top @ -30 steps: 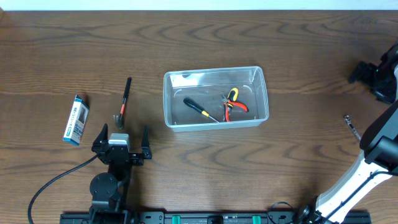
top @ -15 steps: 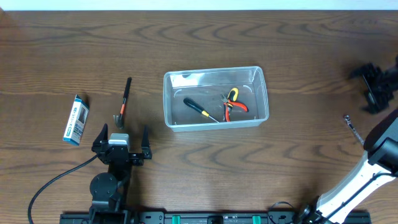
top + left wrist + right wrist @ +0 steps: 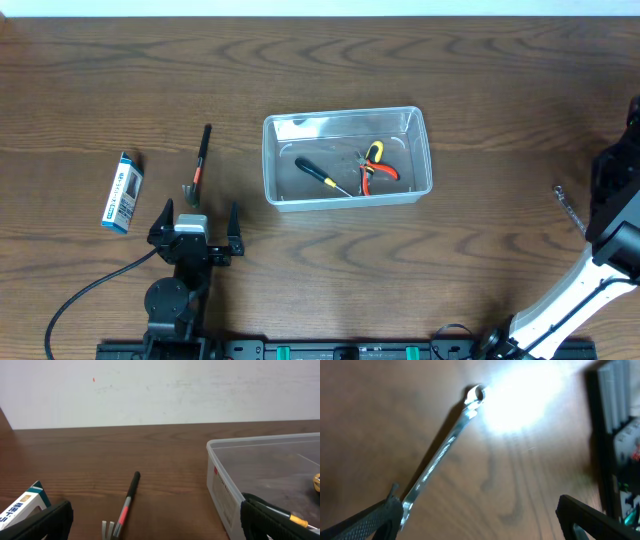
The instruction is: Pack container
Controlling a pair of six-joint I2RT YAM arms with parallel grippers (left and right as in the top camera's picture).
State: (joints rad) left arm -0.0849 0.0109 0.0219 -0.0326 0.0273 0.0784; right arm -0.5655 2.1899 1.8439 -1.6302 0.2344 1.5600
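The clear plastic container [image 3: 268, 160] stands mid-table and holds a black-and-yellow screwdriver [image 3: 320, 175] and red-and-yellow pliers [image 3: 376, 170]. A small hammer [image 3: 200, 158] lies left of it. My left gripper [image 3: 195, 222] is open and empty just in front of the hammer; the left wrist view shows the hammer [image 3: 127, 497] between the fingers [image 3: 157, 525] and the container wall [image 3: 222, 490] at right. A silver wrench [image 3: 567, 205] lies at the far right. My right gripper [image 3: 480, 520] is open just above the wrench [image 3: 445, 450], its left finger over the wrench's near end.
A small blue-and-white box [image 3: 121, 192] lies at the left, also seen in the left wrist view [image 3: 20, 505]. The right arm's white link [image 3: 560, 300] reaches up from the front right. A black cable [image 3: 90, 290] trails from the left arm.
My right gripper has moved from the far right back edge toward the front, down over the wrench. The left arm and the other things have not moved.
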